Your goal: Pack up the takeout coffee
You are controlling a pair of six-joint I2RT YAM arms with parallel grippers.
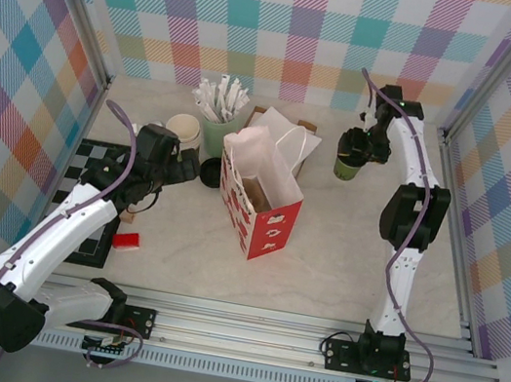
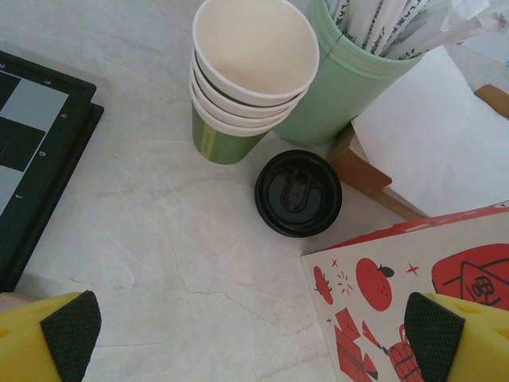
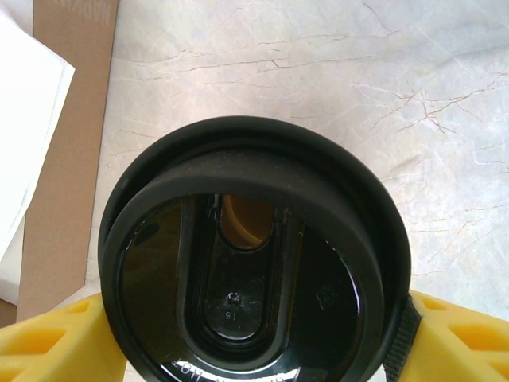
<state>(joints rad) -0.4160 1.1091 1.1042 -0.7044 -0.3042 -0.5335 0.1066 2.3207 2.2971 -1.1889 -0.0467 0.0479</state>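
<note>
The takeout coffee (image 1: 344,170), a small green paper cup with a round black plastic lid, stands upright on the pale marbled bench (image 1: 343,256), at two o'clock from the red-and-white paper bag (image 1: 258,206). The right pincer (image 1: 351,154) straddles it, with yellow fingers (image 3: 457,338) beside the lid; whether they press, I cannot tell. The left pincer (image 2: 253,330) is spread wide, with a loose black lid (image 2: 298,193) at its three o'clock.
</note>
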